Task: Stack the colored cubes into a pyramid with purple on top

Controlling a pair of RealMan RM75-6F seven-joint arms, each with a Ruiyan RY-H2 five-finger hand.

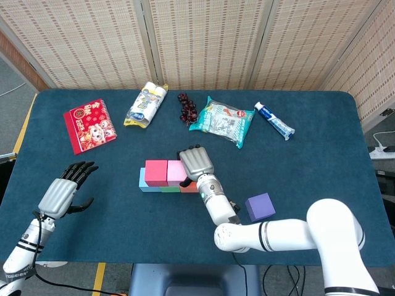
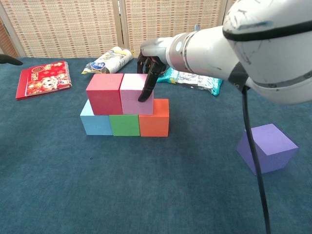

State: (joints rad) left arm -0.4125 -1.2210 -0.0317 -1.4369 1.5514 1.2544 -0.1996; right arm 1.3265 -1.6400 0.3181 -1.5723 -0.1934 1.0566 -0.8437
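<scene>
Light blue (image 2: 96,123), green (image 2: 125,125) and orange (image 2: 155,122) cubes form a row on the blue table. On top of them sit a red cube (image 2: 104,93) and a pink cube (image 2: 130,95), side by side and touching. My right hand (image 2: 150,61) reaches over the pink cube from above, with one dark finger down its front face and the others behind it; it shows from above in the head view (image 1: 196,162). The purple cube (image 2: 267,147) lies alone to the right (image 1: 260,206). My left hand (image 1: 62,194) rests open at the table's left, holding nothing.
Along the far side lie a red booklet (image 1: 90,124), a snack packet (image 1: 146,105), a dark bunch of grapes (image 1: 187,108), a green packet (image 1: 222,120) and a toothpaste tube (image 1: 274,120). Bare table lies between the stack and the purple cube.
</scene>
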